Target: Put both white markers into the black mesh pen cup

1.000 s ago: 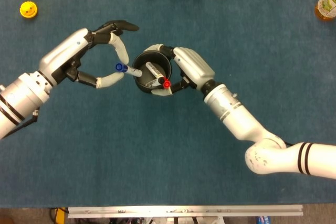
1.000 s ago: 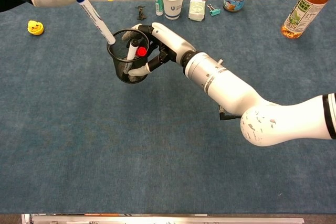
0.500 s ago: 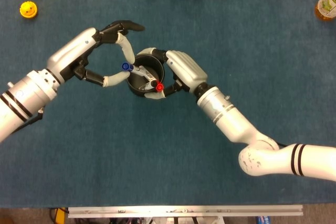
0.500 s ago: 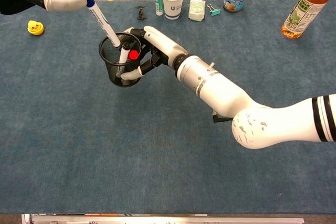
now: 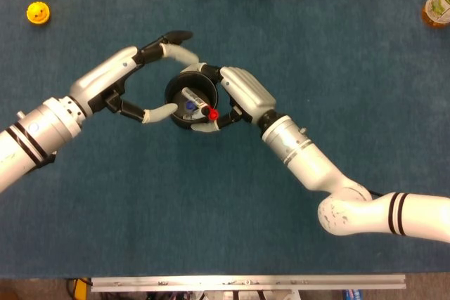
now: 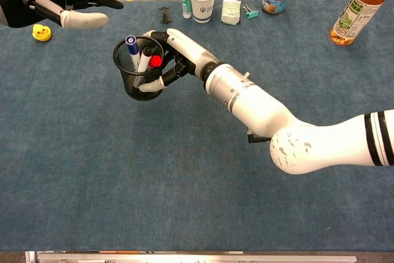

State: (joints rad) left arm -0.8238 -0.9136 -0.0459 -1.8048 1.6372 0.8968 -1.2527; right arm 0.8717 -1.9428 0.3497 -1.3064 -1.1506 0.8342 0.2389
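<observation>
Chest view: right hand [image 6: 174, 55] grips round mesh cup [image 6: 136, 77]; left hand [image 6: 86, 4] spread, empty.

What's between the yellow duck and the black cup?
The left hand lies between the yellow duck and the black mesh pen cup, in the head view.

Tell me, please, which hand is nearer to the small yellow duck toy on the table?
Left. The left hand hangs open above the table, just right of the yellow duck toy; the right hand grips the black mesh pen cup, farther away.
</observation>
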